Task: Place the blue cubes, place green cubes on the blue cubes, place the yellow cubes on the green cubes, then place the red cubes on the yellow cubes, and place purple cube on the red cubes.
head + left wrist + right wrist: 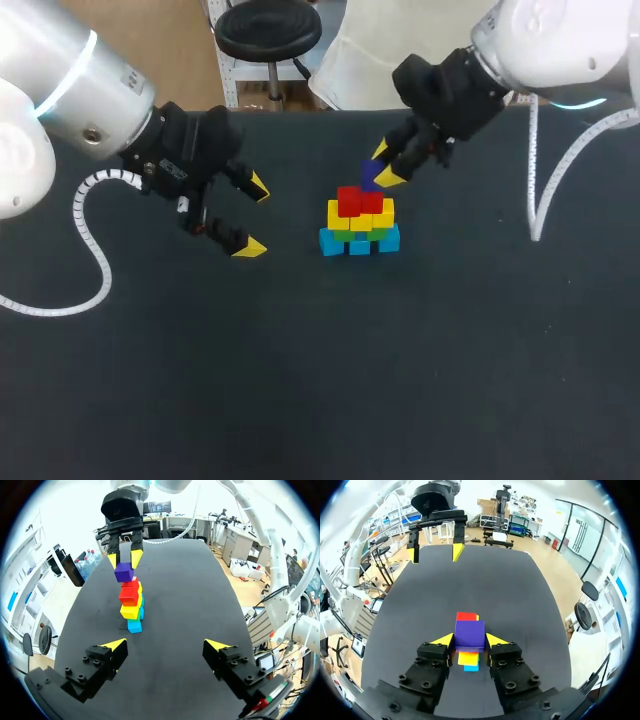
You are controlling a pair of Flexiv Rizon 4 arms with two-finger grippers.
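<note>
Tiers of cubes make a small stack [360, 222] on the black table [300, 380]: blue cubes [360, 243] at the base, green cubes [378, 234] barely showing above them, then yellow cubes [360, 217], with red cubes [360, 200] on top. The purple cube [469, 634] is right over the red cubes, clamped from two sides between the fingers of the right gripper [384, 165], which comes at the stack from behind and to the right. Whether the purple cube already touches the red cubes I cannot tell.

The left gripper [253, 217] is left of the stack and apart from it, fingers spread wide with nothing between them, tips pointing towards the stack.

Bare table lies all around the stack: a broad stretch in front, a narrower strip behind it up to the far edge, and open surface between the stack and the left gripper. A white cable [90, 250] loops on the table well left of the stack; another cable [545, 190] hangs well to its right.
</note>
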